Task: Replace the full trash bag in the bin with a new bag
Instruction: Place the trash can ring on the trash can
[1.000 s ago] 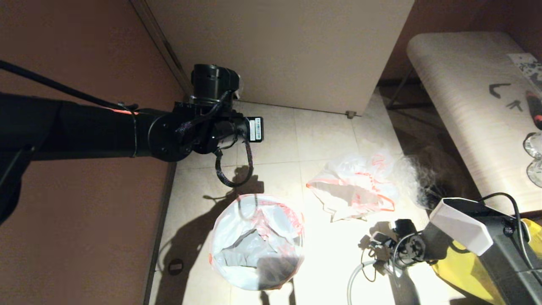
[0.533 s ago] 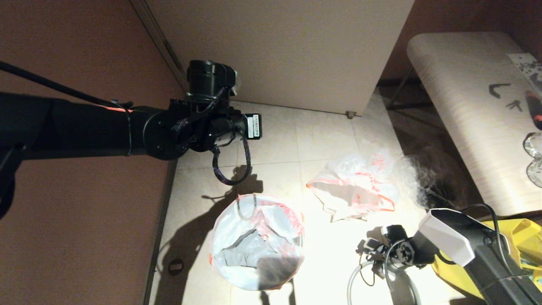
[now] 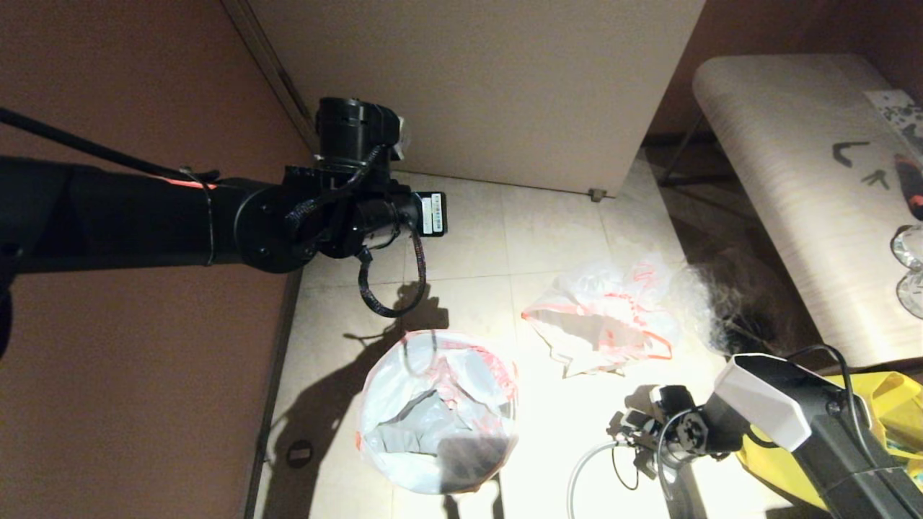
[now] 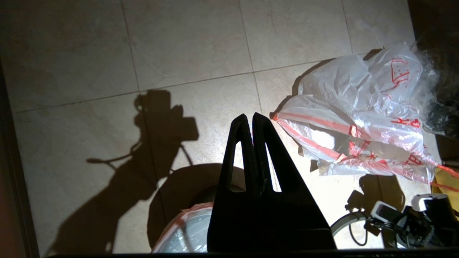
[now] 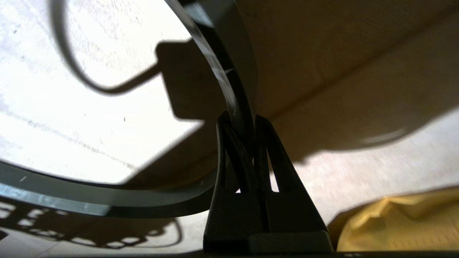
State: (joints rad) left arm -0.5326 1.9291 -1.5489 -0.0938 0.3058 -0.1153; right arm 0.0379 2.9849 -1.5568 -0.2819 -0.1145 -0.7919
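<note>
Dim reddish room, hard lamp glare bleaching the floor tiles [image 3: 555, 238], crisp black arm shadows beside the bin [image 3: 438, 411], right wrist view slightly motion-blurred

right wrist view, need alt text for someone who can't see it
The right gripper is shut on a grey rim ring, pinching its curved band just above a pale tiled floor. A corner of a yellow bag shows beside the gripper.

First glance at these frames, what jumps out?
The white bag lining the bin in a glaring light patch on the floor, under the raised left arm with its shut left claw. Right of it lies a crumpled look-alike bag. Lower right, the right claw is shut on the grey rim ring.
</note>
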